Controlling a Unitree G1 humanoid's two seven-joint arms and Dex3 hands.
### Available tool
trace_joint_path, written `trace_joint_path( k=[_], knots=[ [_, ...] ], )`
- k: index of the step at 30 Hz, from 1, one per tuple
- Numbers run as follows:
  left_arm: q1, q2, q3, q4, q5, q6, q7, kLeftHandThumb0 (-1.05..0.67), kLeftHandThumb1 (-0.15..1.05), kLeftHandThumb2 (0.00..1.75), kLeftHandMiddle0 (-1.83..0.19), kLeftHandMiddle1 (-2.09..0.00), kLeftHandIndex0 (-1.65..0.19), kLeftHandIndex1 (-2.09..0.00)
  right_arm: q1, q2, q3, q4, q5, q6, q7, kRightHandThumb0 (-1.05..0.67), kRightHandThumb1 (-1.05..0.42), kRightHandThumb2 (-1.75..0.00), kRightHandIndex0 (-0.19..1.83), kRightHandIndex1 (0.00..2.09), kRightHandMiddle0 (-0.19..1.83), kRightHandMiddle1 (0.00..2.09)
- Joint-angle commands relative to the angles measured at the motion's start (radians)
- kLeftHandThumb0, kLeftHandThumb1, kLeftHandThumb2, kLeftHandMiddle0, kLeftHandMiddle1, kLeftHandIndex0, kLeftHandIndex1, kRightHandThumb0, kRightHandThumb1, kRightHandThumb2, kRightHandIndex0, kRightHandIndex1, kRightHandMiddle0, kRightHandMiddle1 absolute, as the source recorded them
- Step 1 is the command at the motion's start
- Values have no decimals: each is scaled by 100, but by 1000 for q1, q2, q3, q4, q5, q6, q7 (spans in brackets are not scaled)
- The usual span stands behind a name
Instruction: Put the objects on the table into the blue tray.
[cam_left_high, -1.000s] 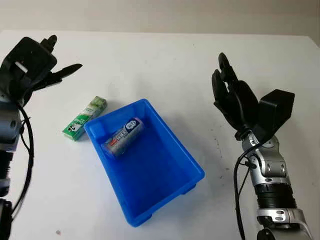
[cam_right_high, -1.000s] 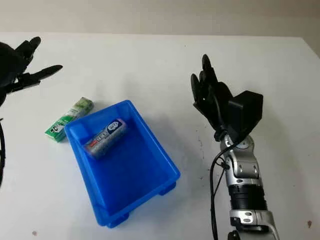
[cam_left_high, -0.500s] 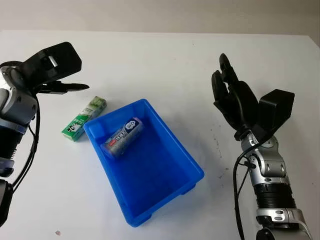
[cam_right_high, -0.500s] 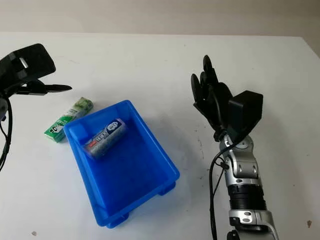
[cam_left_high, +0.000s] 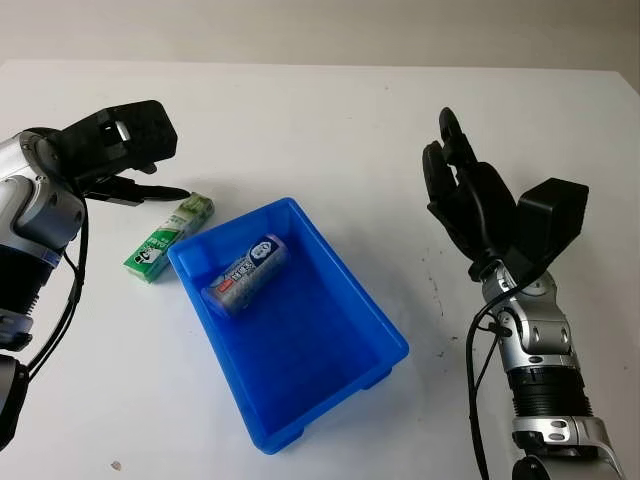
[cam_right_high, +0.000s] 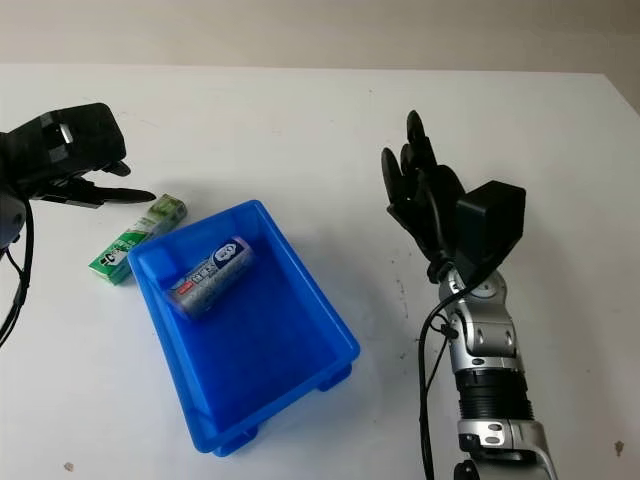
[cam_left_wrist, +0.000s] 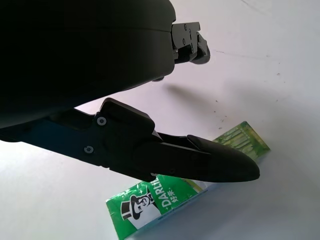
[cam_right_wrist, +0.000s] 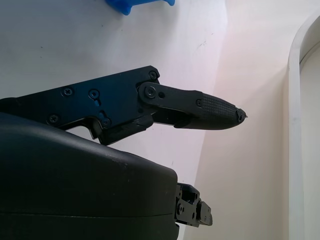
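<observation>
A blue tray (cam_left_high: 330, 360) sits mid-table with a grey tube-shaped pack (cam_left_high: 246, 273) lying in its far left corner. Just left of the tray a green toothpaste box (cam_left_high: 168, 236) lies flat on the white table; the left wrist view has the same green box (cam_left_wrist: 185, 200) right under a finger. My left hand (cam_left_high: 140, 180) hovers open just above and left of the box, its fingertips (cam_left_high: 172, 193) near the box's far end. Held level to the right of the tray, my right hand (cam_left_high: 462, 190) is open and holds nothing.
The white table (cam_left_high: 300, 110) stretches behind and around the tray. A pale wall edges the far side. A small dark speck (cam_left_high: 115, 465) marks the table near the front left.
My left hand has swung right and down from the far left toward the green box. The right hand, tray and tube pack have not moved.
</observation>
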Motion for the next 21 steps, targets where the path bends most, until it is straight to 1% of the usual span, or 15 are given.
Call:
trace_joint_path(
  k=[1, 4, 6, 7, 10, 11, 12, 13, 14, 15, 16, 17, 18, 20, 21],
  knots=[
    [-2, 0, 2, -20, 2, -1, -12, -97, 105, 24, 19, -48, 18, -23, -11, 1, -4, 1, -1, -2, 0, -68, -105, -54, -19, 0, -19, 0],
    [3, 4, 1, -45, 0, -6, -27, -96, 105, 27, 17, -48, 18, -21, -15, 4, -3, 3, -1, 0, -3, -68, -105, -54, -19, 0, -19, 0],
    [12, 10, -5, -71, 9, -19, -32, -96, 105, 29, 15, -51, 16, -20, -16, 4, -1, 1, 0, 2, -1, -68, -105, -55, -19, 0, -19, 0],
    [16, 10, -5, -79, 12, -23, -32, -96, 105, 29, 16, -59, 14, -19, -16, 3, -1, 5, 0, -4, 2, -67, -105, -55, -19, 0, -19, 0],
    [23, 8, -10, -89, 25, -21, -35, -94, 105, 26, 17, -60, 12, -16, -14, 5, -1, 1, 0, -1, -1, -67, -105, -54, -19, 0, -19, 0],
    [23, 5, -12, -88, 30, -17, -37, -94, 105, 25, 14, -40, 14, -13, -14, 6, 0, -4, -2, 5, -5, -67, -105, -54, -19, 0, -19, 0],
    [23, 2, -15, -86, 34, -13, -39, -93, 105, 24, 9, -29, 15, -11, -13, 5, 1, -6, -3, 8, -6, -67, -105, -54, -19, 0, -19, 0],
    [25, -2, -10, -85, 29, -10, -42, -93, 105, 24, 4, -26, 14, -11, -13, 4, 2, -7, -5, 8, -7, -67, -105, -54, -19, 0, -19, 0],
    [30, 0, -14, -85, 30, -29, -42, -91, 105, 21, 11, -60, 11, -12, -12, 4, 2, -6, -4, 7, -6, -67, -105, -54, -19, 0, -19, 0],
    [39, 5, -17, -86, 30, -59, -38, -91, 105, 23, 16, -111, 1, -26, -11, 3, 1, -5, -3, 6, -4, -67, -105, -54, -19, 0, -19, 0],
    [46, 8, -18, -86, 31, -83, -36, -91, 105, 25, 18, -159, 10, -102, -11, 2, 1, -5, -3, 5, -3, -67, -105, -54, -19, 0, -19, 0],
    [51, 11, -20, -83, 34, -106, -33, -92, 105, 26, 19, -189, 15, -155, -9, 2, 0, -7, -2, 6, -4, -67, -105, -54, -19, 0, -19, 0],
    [55, 14, -26, -75, 40, -134, -33, -91, 105, 28, 19, -189, 17, -155, -8, 3, -1, -8, -2, 6, -5, -67, -105, -54, -19, 0, -19, 0],
    [62, 12, -36, -57, 54, -169, -33, -90, 105, 29, 19, -160, 18, -138, -7, 5, -3, -5, -1, 1, -6, -66, -105, -54, -19, 0, -19, 0],
    [66, 9, -53, -51, 77, -176, -29, -93, 105, 30, 19, -168, 14, -146, -7, 5, -2, -6, -1, 1, -7, -66, -105, -53, -19, 0, -19, 0]
  ],
)
